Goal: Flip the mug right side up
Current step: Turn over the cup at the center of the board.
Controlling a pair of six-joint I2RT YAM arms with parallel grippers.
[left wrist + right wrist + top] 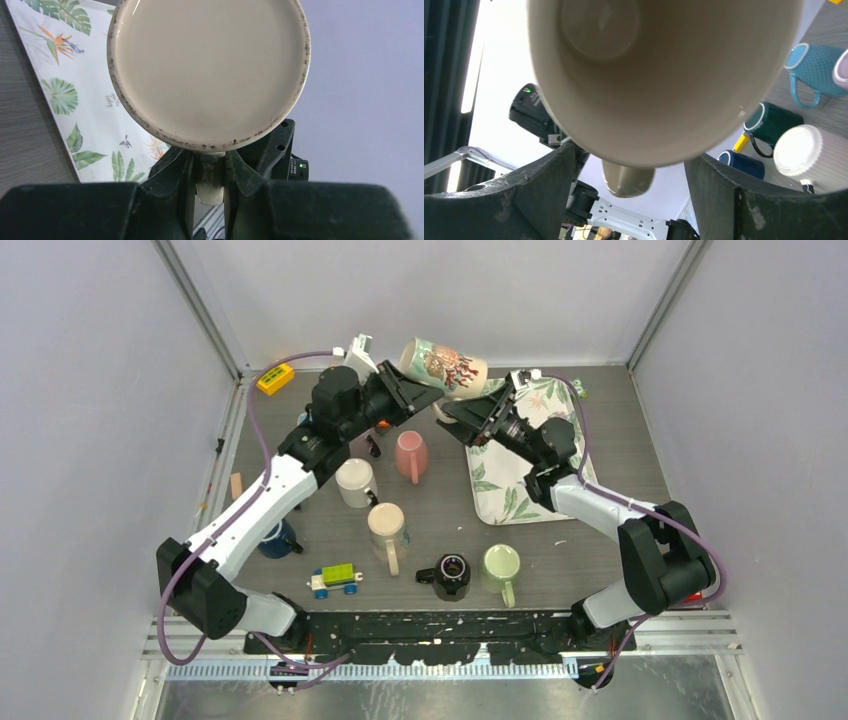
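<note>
Overhead, the patterned mug hangs in the air on its side just past the far left corner of the leaf-printed tray. It sits between the two arms, base to the left and mouth towards the tray. The left gripper meets it from the left and the right gripper from the tray side. Left of the tray, a pink mug, a white mug and a cream mug stand on the table. A green mug sits just off the tray's near edge.

From the left wrist, the mug's flat cream base fills the view. Its handle is clamped tight between the left gripper's fingers, and the tray lies below to the left.

From the right wrist, the camera looks straight into the mug's open mouth. The right gripper's fingers stand wide on either side of the rim. Whether they press the wall I cannot tell. The handle pokes out beneath the rim.
</note>
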